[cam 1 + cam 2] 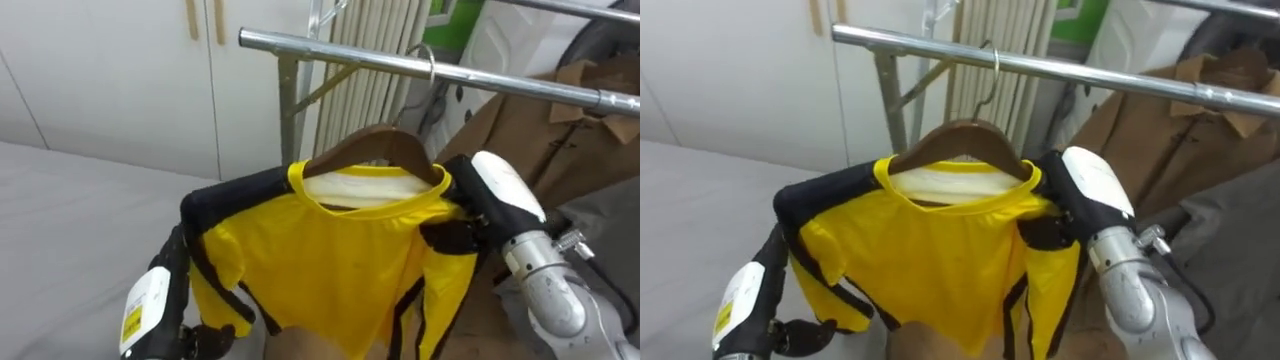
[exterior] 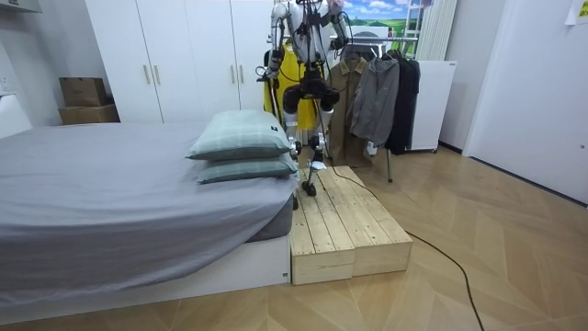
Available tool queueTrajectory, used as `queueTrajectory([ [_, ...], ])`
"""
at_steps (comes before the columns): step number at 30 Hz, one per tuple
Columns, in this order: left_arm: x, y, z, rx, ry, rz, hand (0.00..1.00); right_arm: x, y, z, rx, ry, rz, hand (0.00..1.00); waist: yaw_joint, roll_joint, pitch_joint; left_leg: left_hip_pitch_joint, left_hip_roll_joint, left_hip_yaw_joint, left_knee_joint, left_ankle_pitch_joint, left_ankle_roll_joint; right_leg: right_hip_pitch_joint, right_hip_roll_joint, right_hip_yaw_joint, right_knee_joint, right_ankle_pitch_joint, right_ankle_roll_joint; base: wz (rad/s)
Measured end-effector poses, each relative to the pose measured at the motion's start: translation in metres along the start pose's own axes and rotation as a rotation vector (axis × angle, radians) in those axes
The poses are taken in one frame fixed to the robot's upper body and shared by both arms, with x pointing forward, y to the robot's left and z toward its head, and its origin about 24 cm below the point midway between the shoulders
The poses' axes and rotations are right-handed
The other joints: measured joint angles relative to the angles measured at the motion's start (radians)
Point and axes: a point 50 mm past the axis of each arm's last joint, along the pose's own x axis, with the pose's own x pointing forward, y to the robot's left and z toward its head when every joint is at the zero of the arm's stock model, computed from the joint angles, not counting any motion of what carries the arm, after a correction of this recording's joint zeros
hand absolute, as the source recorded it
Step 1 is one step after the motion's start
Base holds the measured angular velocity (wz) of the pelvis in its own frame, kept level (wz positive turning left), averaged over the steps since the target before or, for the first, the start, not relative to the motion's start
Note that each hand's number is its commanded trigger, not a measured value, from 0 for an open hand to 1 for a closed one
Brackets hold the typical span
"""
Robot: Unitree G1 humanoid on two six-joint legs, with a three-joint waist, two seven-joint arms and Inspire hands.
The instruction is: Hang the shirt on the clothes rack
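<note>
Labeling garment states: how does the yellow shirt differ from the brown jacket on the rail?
Colour: the yellow shirt has black shoulders; the brown jacket is plain tan.
Contact: the right hand grips the shirt's shoulder, the left hand is by its sleeve; nothing touches the jacket.
Position: the shirt sits left on the rail, the jacket further right.
Shared: both hang at the same rail.

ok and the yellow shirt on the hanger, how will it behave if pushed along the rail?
Floppy, probably: the yellow shirt drapes and creases below the wooden hanger, so a push on cloth likely just folds it. It looks thin and light. The hanger hangs on a smooth metal rail, so it may swing or slide.
</note>
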Motion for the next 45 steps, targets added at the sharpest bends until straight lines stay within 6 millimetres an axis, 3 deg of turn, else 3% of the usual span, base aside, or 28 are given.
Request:
queueTrajectory([
  [6, 0.001, 0.002, 0.003, 0.005, -0.017, 0.003, 0.00, 0.017, -0.002, -0.015, 0.053, 0.093, 0.064, 1.00, 0.035, -0.013, 0.0027, 0.001, -0.003, -0.018, -0.008, 0.001, -0.002, 0.004, -0.013, -0.033, -0.001, -0.004, 0.002, 0.17],
  [8, 0.001, 0.001, 0.003, 0.004, -0.015, -0.010, 0.00, 0.024, -0.003, -0.025, 0.117, 0.154, 0.082, 1.00, 0.040, -0.023, 0.0082, -0.001, -0.006, -0.027, -0.009, 0.001, -0.002, 0.005, -0.016, -0.038, -0.001, -0.011, 0.006, 0.20],
  [14, -0.004, -0.002, -0.001, 0.005, 0.003, -0.061, 0.00, 0.036, -0.007, -0.037, 0.341, 0.241, 0.114, 1.00, 0.047, -0.031, 0.0075, -0.002, -0.011, -0.042, -0.009, 0.001, -0.002, 0.007, -0.027, -0.061, -0.003, -0.010, 0.005, 0.07],
  [23, -0.009, -0.002, -0.009, 0.015, 0.036, -0.088, 0.00, 0.030, -0.001, -0.058, 0.532, 0.334, 0.129, 1.00, 0.058, -0.030, 0.0089, -0.004, -0.010, -0.059, -0.009, 0.001, -0.002, 0.022, -0.033, -0.090, -0.019, -0.010, 0.007, 0.11],
  [29, -0.015, -0.004, -0.015, 0.026, 0.073, -0.115, 0.00, 0.029, -0.003, -0.060, 0.598, 0.333, 0.129, 1.00, 0.058, -0.018, 0.0161, -0.011, -0.011, -0.059, -0.007, 0.001, -0.002, 0.017, -0.036, -0.093, -0.018, -0.013, 0.010, 0.01],
  [36, -0.018, -0.001, -0.024, 0.035, 0.127, -0.118, 0.00, 0.026, -0.015, -0.072, 0.585, 0.375, 0.116, 1.00, 0.056, -0.014, 0.0142, -0.017, -0.012, -0.074, -0.005, 0.001, -0.002, 0.016, -0.041, -0.111, -0.017, -0.013, 0.009, 0.07],
  [45, -0.017, 0.003, -0.030, 0.047, 0.170, -0.103, 0.00, 0.010, -0.032, -0.101, 0.555, 0.500, 0.088, 1.00, 0.043, -0.010, 0.0129, -0.017, -0.015, -0.086, 0.000, 0.002, -0.003, 0.020, -0.047, -0.125, -0.013, -0.015, 0.009, 0.05],
])
